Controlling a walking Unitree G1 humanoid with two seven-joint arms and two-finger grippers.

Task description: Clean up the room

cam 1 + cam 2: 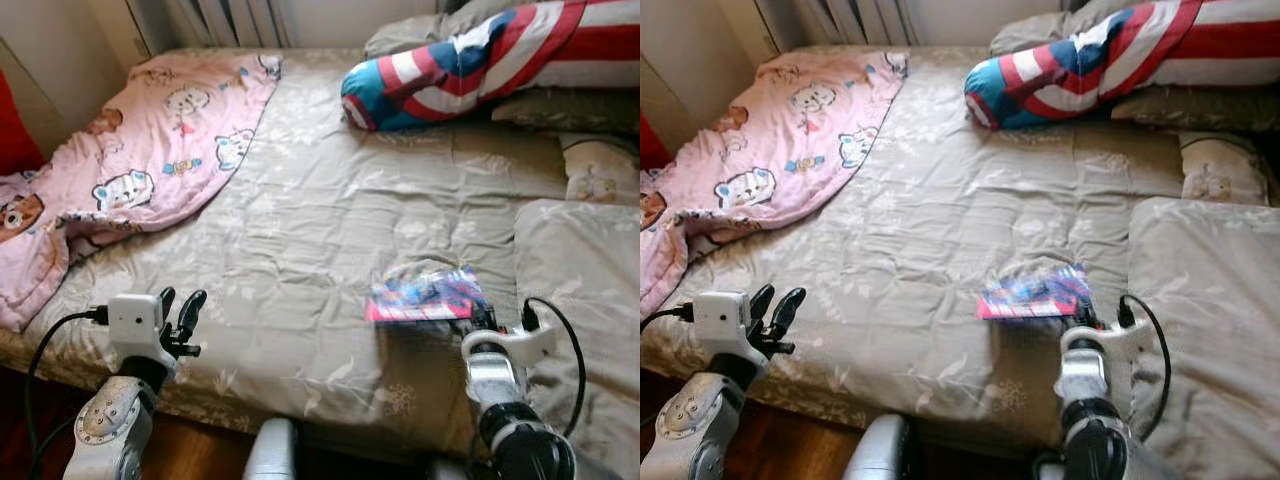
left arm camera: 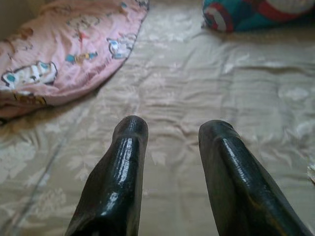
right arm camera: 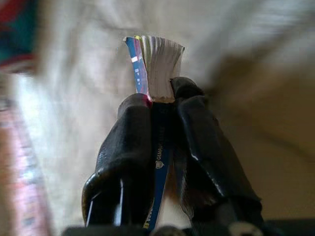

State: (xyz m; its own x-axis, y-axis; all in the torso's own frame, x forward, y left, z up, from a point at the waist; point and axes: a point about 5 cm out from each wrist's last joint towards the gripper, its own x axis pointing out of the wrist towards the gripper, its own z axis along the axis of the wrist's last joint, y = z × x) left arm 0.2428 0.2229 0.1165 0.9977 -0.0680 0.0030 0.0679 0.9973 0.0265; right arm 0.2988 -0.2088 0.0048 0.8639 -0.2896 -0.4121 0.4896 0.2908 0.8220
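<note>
A thin book (image 3: 156, 69) is clamped edge-on between the closed jaws of the right gripper (image 3: 161, 98), held just above the beige bed (image 1: 300, 230) near its front edge. The left gripper (image 1: 180, 305) is held over the bed's front edge, jaws parted with nothing between them, below the pink blanket (image 1: 150, 150).

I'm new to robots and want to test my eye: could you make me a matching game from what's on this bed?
Things:
1. pink blanket
2. striped pillow
3. book
4. left gripper

States:
A. clamped in the right gripper
B. open, over the bed's near edge
C. heaped on the bed's left side
D. lying at the bed's far right

Pairs: 1-C, 2-D, 3-A, 4-B
</note>
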